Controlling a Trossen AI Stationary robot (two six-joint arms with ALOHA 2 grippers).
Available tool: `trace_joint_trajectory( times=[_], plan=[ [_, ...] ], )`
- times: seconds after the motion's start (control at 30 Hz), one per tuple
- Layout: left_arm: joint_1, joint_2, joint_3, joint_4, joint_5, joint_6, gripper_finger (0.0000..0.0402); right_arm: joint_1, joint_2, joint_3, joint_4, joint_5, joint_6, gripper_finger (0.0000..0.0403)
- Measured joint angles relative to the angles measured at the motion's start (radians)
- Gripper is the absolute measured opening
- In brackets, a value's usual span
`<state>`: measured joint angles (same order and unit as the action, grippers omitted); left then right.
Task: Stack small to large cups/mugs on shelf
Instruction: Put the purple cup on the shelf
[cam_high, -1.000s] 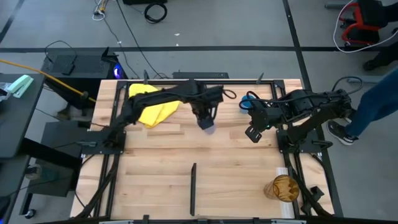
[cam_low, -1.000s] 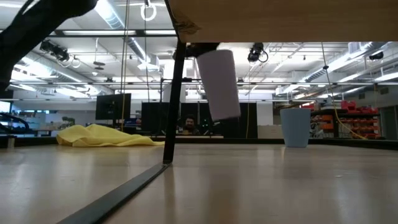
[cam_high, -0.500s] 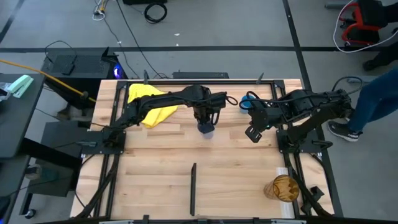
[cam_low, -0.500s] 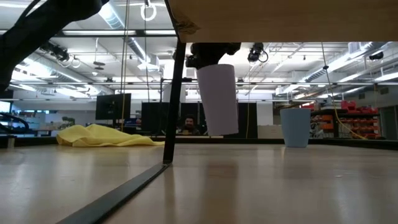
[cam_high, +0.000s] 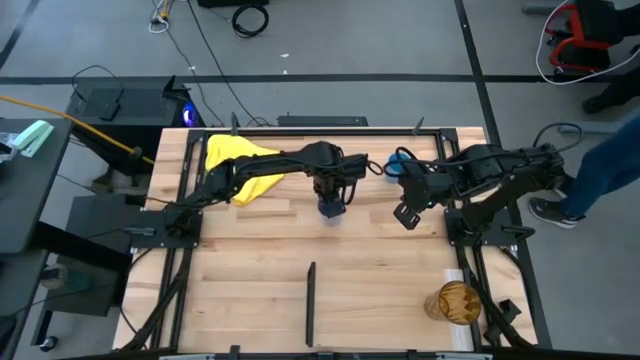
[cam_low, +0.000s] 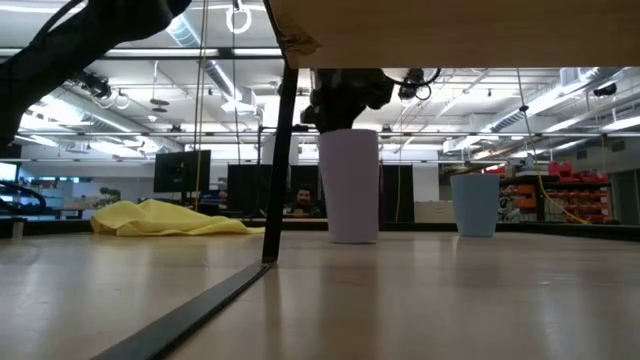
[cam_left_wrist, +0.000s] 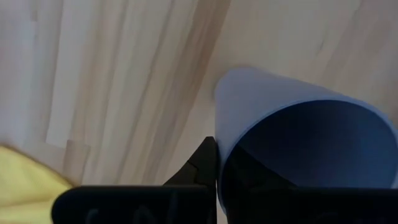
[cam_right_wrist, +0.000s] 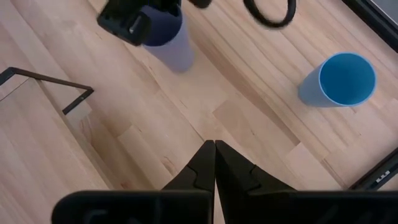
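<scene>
My left gripper (cam_high: 333, 197) is shut on the lavender cup (cam_high: 332, 207), which stands upright mid-table in the low view (cam_low: 350, 185). The small blue cup (cam_high: 399, 160) stands on its base near the far edge, mouth up (cam_right_wrist: 339, 79). The amber tumbler (cam_high: 455, 302) sits at the near right corner. My right gripper (cam_high: 405, 213) hovers shut over the table, right of the lavender cup and near the blue one, touching nothing (cam_right_wrist: 214, 163). My left gripper (cam_left_wrist: 219, 169) holds the lavender cup by its rim (cam_left_wrist: 219, 146), the wall pinched with one finger (cam_left_wrist: 202, 165) outside and the other inside the mouth. The fingers come from above, pointing down. The cup is upright with its base (cam_low: 352, 238) on the table.
A yellow cloth (cam_high: 245, 165) lies at the far left of the table. The shelf's wooden board (cam_low: 450, 30) spans the top of the low view on a thin dark post (cam_low: 280, 160). A person's leg (cam_high: 610, 160) shows beyond the right edge.
My left gripper has come down with the lavender cup. The cup hung tilted and clear of the table a second ago; now it is upright with its base on the wood. The grip has stayed shut on it.
</scene>
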<state>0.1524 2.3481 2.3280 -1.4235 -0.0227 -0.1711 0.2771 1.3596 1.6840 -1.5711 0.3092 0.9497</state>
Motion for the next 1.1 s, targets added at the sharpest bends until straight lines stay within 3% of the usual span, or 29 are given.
trace_joint_trajectory(
  times=[0.43,1.1],
  plan=[
    [-0.03,0.01,0.002,0.058,0.027,-0.002,0.001,0.0,0.005,0.0,0.003,0.0,0.0,0.0016],
    [-0.03,0.01,0.008,0.107,0.085,-0.001,0.0096,0.0,0.005,0.0,0.0,0.0,0.035,0.0016]
  ],
)
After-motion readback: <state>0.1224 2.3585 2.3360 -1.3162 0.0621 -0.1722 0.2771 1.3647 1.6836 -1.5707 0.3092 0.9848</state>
